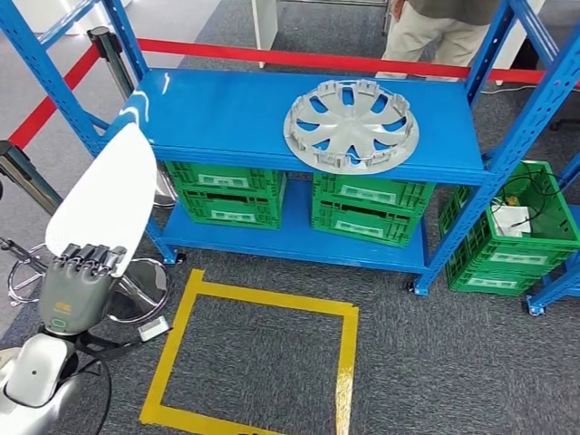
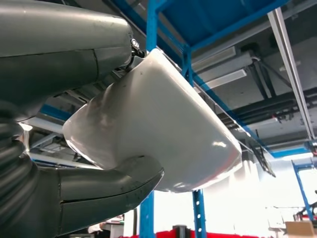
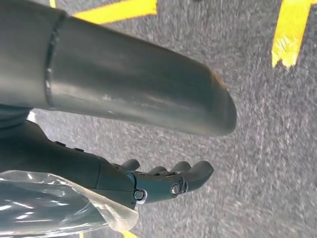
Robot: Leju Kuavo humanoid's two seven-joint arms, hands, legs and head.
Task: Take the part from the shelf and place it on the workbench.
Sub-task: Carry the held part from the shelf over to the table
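Observation:
My left hand (image 1: 76,283) grips a smooth white curved panel part (image 1: 106,199), held up in front of the blue shelf's left end. In the left wrist view the white part (image 2: 160,124) lies clamped between my thick thumb (image 2: 112,193) and the fingers above it. A silver wheel cover (image 1: 352,124) lies flat on the top board of the blue shelf (image 1: 226,113). My right hand (image 3: 164,181) hangs over grey carpet, fingers nearly straight and holding nothing.
Green crates (image 1: 226,192) fill the shelf's lower level, and another green crate (image 1: 519,231) stands at the right. A yellow tape square (image 1: 260,362) marks the carpet. A red barrier (image 1: 308,59) and a person's legs (image 1: 428,32) are behind the shelf. A stool base (image 1: 140,285) stands at left.

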